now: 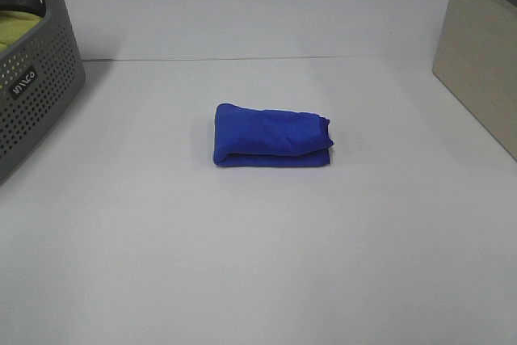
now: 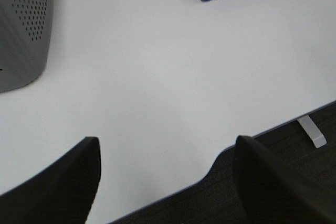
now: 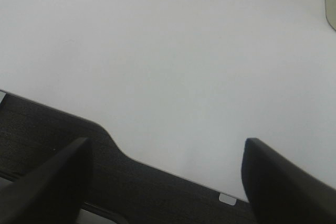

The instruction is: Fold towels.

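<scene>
On the table [image 1: 258, 264], folded towel [image 1: 272, 136], basket [image 1: 36, 86] cut off

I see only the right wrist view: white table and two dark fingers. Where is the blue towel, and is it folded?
Observer: The blue towel lies folded in a compact bundle near the middle of the table, in the high view.
Operator: Is the left gripper touching it?
Observer: No. The left gripper is open above the table's near edge, well apart from the towel.
Operator: Anything else on the table?
Observer: A grey perforated basket stands at the far left with a yellow-green cloth inside, and a beige box at the far right.
</scene>
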You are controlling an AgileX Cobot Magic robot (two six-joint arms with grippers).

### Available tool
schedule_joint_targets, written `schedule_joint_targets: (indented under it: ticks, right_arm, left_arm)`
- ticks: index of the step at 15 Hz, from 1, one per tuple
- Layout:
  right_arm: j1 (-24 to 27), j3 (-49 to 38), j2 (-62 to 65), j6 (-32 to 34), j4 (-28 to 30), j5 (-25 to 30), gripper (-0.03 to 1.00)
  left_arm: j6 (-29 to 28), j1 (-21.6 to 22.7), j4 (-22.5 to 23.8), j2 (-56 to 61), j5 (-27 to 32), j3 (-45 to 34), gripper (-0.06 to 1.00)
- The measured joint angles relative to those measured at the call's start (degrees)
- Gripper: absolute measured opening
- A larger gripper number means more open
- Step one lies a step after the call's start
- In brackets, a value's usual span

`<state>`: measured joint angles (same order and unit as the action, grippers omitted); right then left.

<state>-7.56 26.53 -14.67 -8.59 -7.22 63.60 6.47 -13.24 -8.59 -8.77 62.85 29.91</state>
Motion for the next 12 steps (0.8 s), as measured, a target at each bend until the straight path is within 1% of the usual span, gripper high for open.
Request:
schedule_joint_targets:
  ticks: [7,8,9,10,12]
  right_arm:
    - [0.0,0.0,0.0,0.0,0.0,0.0,0.76]
    - [0.34,0.0,0.0,0.0,-0.23,0.0,0.76]
    - [4.18,0.0,0.06,0.0,-0.63,-0.06,0.76]
    - [6.3,0.0,0.57,0.0,-0.63,-0.11,0.76]
    - [7.62,0.0,3.61,0.0,-0.63,-0.11,0.76]
  left_arm:
    - [0.11,0.06,0.0,0.0,0.0,0.0,0.68]
    - [0.11,0.74,0.0,0.0,0.0,0.0,0.68]
    - [0.11,4.47,0.0,0.0,0.0,0.0,0.68]
    - [0.11,6.93,0.0,0.0,0.0,0.0,0.68]
    - [0.11,11.46,0.0,0.0,0.0,0.0,0.68]
